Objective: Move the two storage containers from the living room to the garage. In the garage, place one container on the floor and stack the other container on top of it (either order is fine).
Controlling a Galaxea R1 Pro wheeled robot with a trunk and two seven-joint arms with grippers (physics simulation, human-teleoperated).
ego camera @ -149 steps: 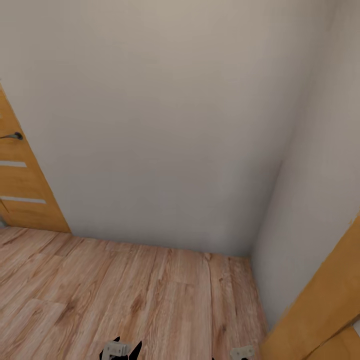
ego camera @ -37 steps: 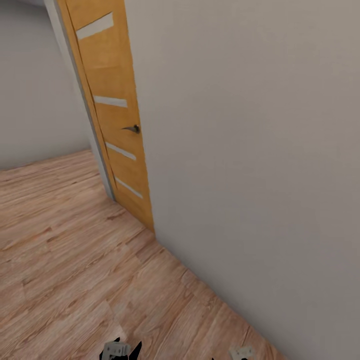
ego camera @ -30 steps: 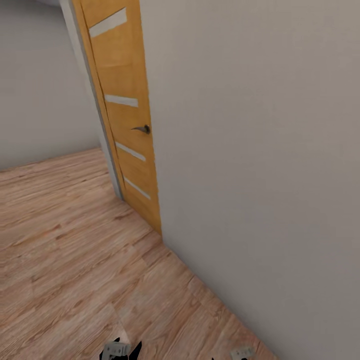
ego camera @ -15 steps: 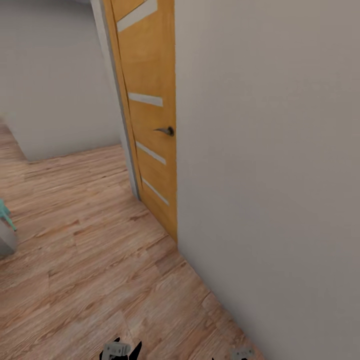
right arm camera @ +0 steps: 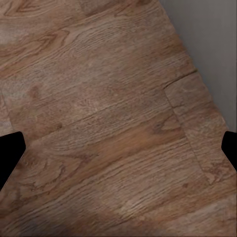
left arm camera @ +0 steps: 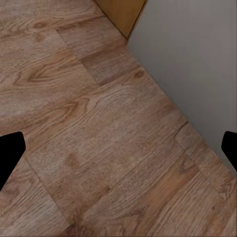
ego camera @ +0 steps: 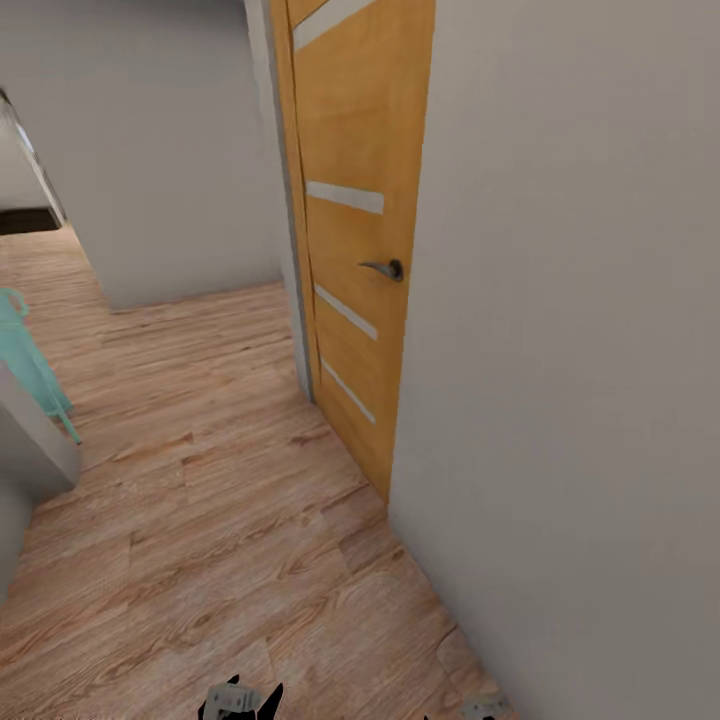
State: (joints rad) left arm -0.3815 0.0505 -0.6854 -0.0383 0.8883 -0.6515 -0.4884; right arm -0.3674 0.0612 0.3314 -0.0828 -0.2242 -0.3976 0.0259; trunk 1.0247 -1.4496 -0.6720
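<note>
The two storage containers and the garage are out of view. I am in a passage laid with light wood planks point(ego camera: 200, 520). In the left wrist view my left gripper point(left arm camera: 118, 148) hangs over the planks, open, with its black fingertips point(left arm camera: 10, 155) far apart and nothing between them. My right gripper point(right arm camera: 118, 150) is open in the same way, empty above the planks, close to the foot of a pale wall point(right arm camera: 212, 29). Small parts of both grippers show at the bottom edge of the head view, the left point(ego camera: 240, 698) and the right point(ego camera: 485, 706).
An orange wooden door point(ego camera: 355, 230) with a dark handle point(ego camera: 383, 268) stands ahead, beside a grey-white wall point(ego camera: 580, 350) running close along my right. At the left stand a teal object point(ego camera: 30, 360) and a grey block point(ego camera: 30, 450). The planks run on toward the far left.
The camera has turned left: the door has slid rightward and closer in the picture, and the teal object, grey block and far passage have come into view. Both grippers stay open.
</note>
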